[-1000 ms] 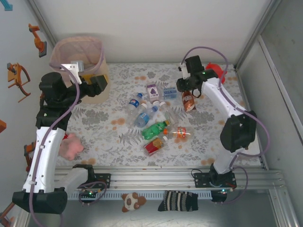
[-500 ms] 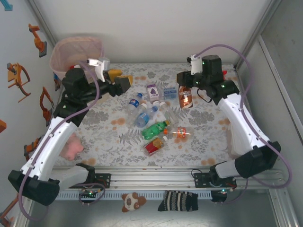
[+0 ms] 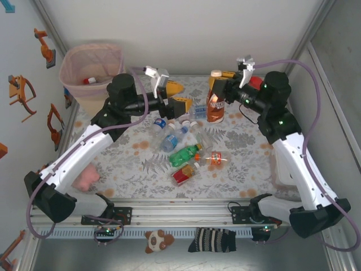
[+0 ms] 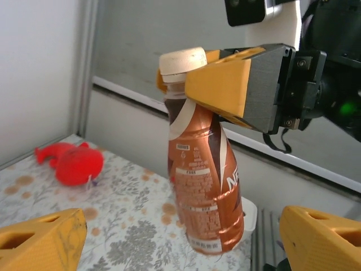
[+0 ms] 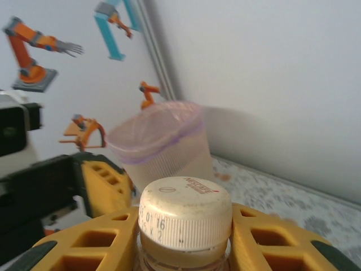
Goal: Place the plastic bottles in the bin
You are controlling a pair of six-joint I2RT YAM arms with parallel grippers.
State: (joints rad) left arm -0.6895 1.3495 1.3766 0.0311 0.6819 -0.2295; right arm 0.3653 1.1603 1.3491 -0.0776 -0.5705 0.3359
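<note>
1. Your right gripper (image 3: 219,79) is closed on the neck of the brown-labelled bottle (image 3: 215,107), just under its white cap (image 5: 185,212). In the right wrist view, one yellow finger (image 5: 84,248) sits on each side of that cap.
2. The brown-labelled bottle hangs upright below the right gripper. Its base appears lifted clear of the patterned worktop (image 3: 248,147).
3. Your left gripper (image 3: 179,96) stands wide open and grips nothing. It faces the held bottle from the side. In the left wrist view the bottle stands ahead of the two yellow fingers (image 4: 42,240), between their lines and touching neither.
4. The bin (image 3: 107,68) stands behind and to the left of your left gripper, and well apart from the right gripper. In the right wrist view it shows straight ahead, beyond the cap. One red-capped bottle (image 3: 87,81) lies inside the bin.
5. The loose bottles lie on the worktop on the near side of both grippers, between the two arms:
   - the clear blue-labelled bottles (image 3: 169,134) are closest to the left gripper;
   - the green bottle (image 3: 185,154), the orange-labelled bottle (image 3: 215,159) and the red-labelled bottle (image 3: 183,174) are nearer to you.
6. The red plush toy (image 4: 70,164) lies on the worktop beyond the right gripper. The pink plush toy (image 3: 84,176) lies well to the near side of the left gripper, beside the left arm.
</note>
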